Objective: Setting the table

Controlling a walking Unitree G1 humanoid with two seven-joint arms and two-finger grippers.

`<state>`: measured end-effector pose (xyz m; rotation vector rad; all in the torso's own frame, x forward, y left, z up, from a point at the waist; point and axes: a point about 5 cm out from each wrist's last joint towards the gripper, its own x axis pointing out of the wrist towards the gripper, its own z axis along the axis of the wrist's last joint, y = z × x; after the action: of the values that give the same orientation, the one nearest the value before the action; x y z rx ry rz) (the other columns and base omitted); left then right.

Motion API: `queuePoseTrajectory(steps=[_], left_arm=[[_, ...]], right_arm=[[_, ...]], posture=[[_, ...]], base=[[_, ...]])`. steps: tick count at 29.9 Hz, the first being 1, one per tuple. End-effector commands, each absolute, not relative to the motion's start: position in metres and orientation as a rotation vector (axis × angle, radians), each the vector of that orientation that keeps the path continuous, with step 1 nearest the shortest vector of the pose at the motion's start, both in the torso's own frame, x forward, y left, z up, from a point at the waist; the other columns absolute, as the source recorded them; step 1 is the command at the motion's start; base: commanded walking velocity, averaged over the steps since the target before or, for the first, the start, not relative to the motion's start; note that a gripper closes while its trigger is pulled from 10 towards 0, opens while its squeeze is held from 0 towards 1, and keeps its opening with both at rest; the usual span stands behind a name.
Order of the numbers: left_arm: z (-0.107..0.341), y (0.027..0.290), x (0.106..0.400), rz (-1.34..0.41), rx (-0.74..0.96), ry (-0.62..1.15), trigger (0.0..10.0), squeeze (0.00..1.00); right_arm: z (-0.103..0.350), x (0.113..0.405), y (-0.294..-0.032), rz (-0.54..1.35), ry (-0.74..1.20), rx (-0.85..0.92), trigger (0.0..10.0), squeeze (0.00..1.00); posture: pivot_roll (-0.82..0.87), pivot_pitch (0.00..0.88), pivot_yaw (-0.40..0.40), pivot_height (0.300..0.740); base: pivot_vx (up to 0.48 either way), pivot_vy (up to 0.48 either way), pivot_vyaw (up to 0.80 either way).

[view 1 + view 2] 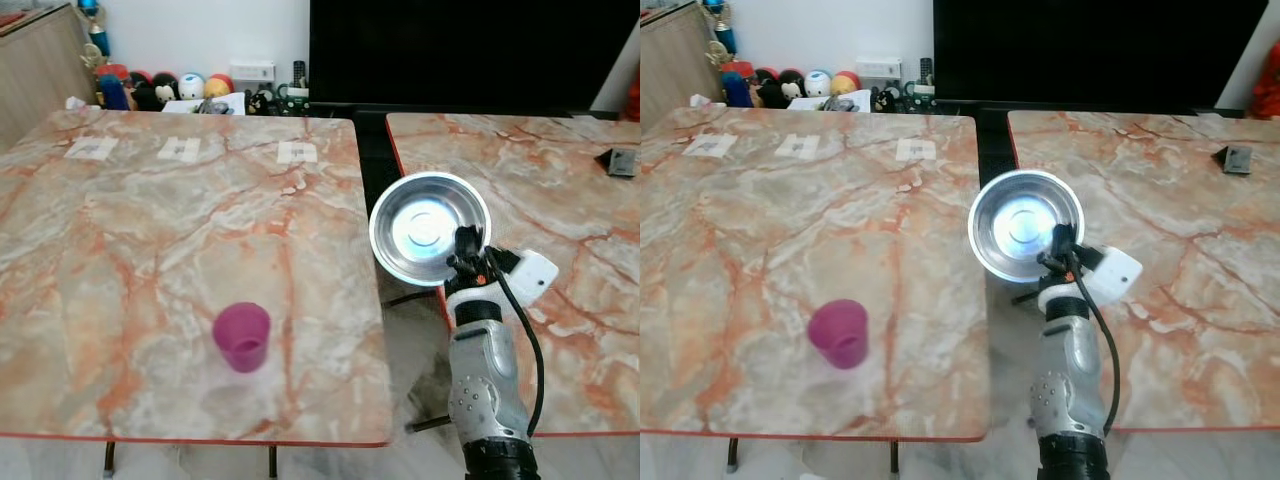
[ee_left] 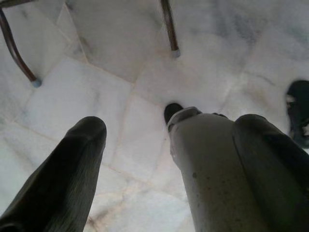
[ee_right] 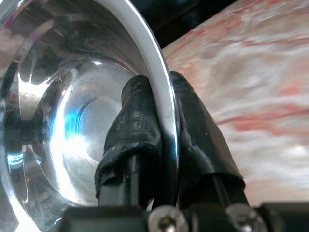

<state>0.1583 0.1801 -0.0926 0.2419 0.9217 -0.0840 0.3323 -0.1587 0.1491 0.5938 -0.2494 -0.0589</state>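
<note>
From the head camera, your right gripper (image 1: 465,250) pinches the near rim of a shiny metal bowl (image 1: 428,226), one finger inside the rim and one outside. The bowl is held up in the air, tilted so its hollow faces the camera, over the dark gap between two marble tables. The left table (image 1: 120,250) lies to the gripper's left and carries a purple cup (image 1: 242,337), standing upright well to the left of the gripper and nearer to you. The right table (image 1: 560,190) lies just to the gripper's right. Holding by the rim seems to leave the bowl's base free to be set down flat.

The other head view shows the same scene: the bowl (image 1: 1025,224) sits just beyond the gripper's fingertips, and the cup (image 1: 838,333) is well off to its left. Your likely job is to set the bowl down on a table.

From the left wrist, your left gripper (image 2: 164,159) hangs idle, fingers spread, above a pale tiled floor (image 2: 120,72) with thin table legs beyond.

From the right wrist, the black fingers (image 3: 137,130) clamp the bowl's thin rim (image 3: 161,96) tightly between them; marble tabletop (image 3: 251,87) lies beyond the fingers.
</note>
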Motion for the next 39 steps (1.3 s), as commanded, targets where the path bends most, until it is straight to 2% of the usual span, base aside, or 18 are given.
queuePoseTrajectory(steps=[1,27,39], left_arm=[[-0.100,0.177,0.142,-0.105,0.236,0.985,10.0,0.00],[-0.099,0.177,0.144,-0.106,0.232,0.982,10.0,0.00],[-0.099,0.177,0.145,-0.097,0.226,0.979,10.0,0.00]], right_arm=[[0.157,0.332,-0.165,-0.079,-0.290,0.580,10.0,0.00],[0.155,0.326,-0.181,-0.213,-0.286,0.536,10.0,0.00],[0.152,0.323,-0.180,-0.216,-0.257,0.517,10.0,0.00]], posture=[[0.04,0.047,-0.017,0.740],[0.03,0.086,-0.015,0.740],[0.02,0.099,-0.018,0.740]], base=[[0.000,-0.472,0.00],[0.000,-0.472,0.00],[0.000,-0.023,-0.37]])
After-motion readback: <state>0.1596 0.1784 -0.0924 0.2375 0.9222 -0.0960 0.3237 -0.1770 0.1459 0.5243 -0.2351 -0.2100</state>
